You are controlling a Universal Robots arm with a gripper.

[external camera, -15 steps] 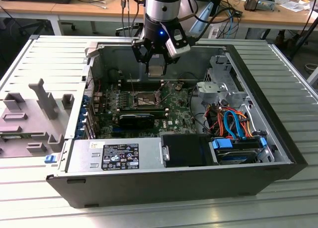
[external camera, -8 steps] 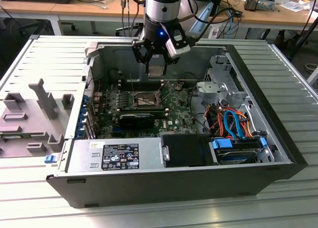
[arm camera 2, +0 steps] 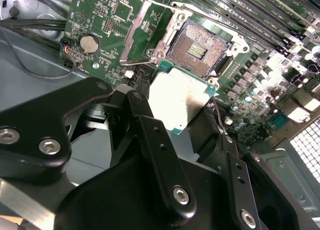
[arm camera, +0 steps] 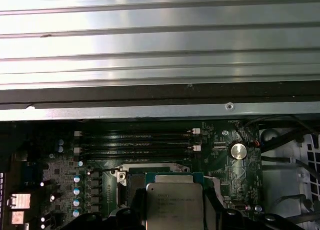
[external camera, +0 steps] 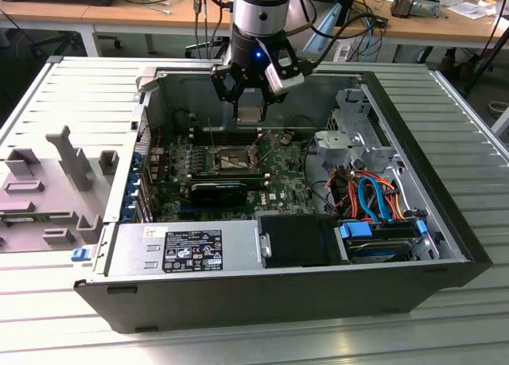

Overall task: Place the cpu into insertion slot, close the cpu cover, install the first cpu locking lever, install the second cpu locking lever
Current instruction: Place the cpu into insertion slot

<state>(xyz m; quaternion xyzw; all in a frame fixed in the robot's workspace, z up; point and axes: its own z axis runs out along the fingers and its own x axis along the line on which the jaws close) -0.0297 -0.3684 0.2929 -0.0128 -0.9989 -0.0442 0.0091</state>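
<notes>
Second wrist view: gripper (arm camera 2: 176, 115) pinches the cpu (arm camera 2: 182, 92) beside the insertion slot (arm camera 2: 197, 49)

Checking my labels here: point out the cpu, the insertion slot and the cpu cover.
cpu (arm camera 2: 180, 97): second wrist view, on its silver top.
insertion slot (arm camera 2: 197, 49): second wrist view, on the dark contact field.
cpu cover (arm camera 2: 133, 32): second wrist view, on one frame bar.

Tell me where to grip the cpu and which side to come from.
Grip the cpu by two opposite thin edges, coming from above its flat metal top, as the gripper holds it near the insertion slot. A thin flat square probably offers no other pinch.
</notes>
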